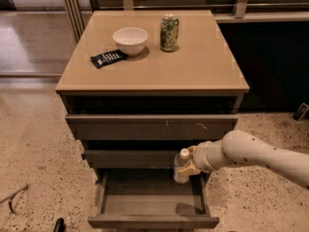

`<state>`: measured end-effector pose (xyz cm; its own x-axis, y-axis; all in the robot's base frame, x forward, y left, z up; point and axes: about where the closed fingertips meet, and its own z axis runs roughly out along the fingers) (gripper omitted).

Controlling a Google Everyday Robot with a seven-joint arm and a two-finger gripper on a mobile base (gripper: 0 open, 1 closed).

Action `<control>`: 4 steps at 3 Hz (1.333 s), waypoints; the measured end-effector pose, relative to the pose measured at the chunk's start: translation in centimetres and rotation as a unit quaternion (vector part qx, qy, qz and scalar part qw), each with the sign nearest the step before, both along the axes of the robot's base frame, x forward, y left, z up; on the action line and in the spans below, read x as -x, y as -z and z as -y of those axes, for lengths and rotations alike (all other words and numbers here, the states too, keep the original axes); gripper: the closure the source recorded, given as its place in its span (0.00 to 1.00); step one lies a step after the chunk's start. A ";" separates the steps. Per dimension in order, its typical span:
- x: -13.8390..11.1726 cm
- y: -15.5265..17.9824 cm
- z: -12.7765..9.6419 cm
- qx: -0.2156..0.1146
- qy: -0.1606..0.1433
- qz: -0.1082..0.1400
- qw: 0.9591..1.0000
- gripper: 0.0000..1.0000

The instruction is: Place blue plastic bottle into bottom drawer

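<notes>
Desk (pixel 193 66) of pale wood fills the middle of the scene, with three drawers down its front. The bottom drawer (pixel 149 221) is pulled out toward the near side and shows a grey-brown floor. A white robot arm (pixel 260 153) reaches in from the right, at about the height of the middle drawer. Its gripper (pixel 189 166) sits over the far right part of the open drawer. The jaws look closed around the blue plastic bottle (pixel 180 172), which hangs upright with its white cap on top and its base apparently just off the drawer floor.

On the desk top, well away from the arm, are a white bowl (pixel 130 40), a green can (pixel 169 33) to its right, and a dark packet (pixel 108 58) nearer and to the left.

The placing step seems to be in hand, with the bottle over the drawer but not yet set down. The next move likely calls for lowering it straight down, clear of the right wall and the drawer front above. The jaws should part only once the base rests.
</notes>
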<state>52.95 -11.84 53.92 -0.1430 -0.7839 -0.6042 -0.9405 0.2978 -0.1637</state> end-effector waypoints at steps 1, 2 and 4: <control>-0.7 5.9 -1.1 -0.013 0.000 -0.013 1.000 1.00; -0.4 12.5 -2.1 -0.026 0.004 -0.046 0.999 1.00; -0.9 15.7 -1.8 -0.025 0.004 -0.048 0.999 1.00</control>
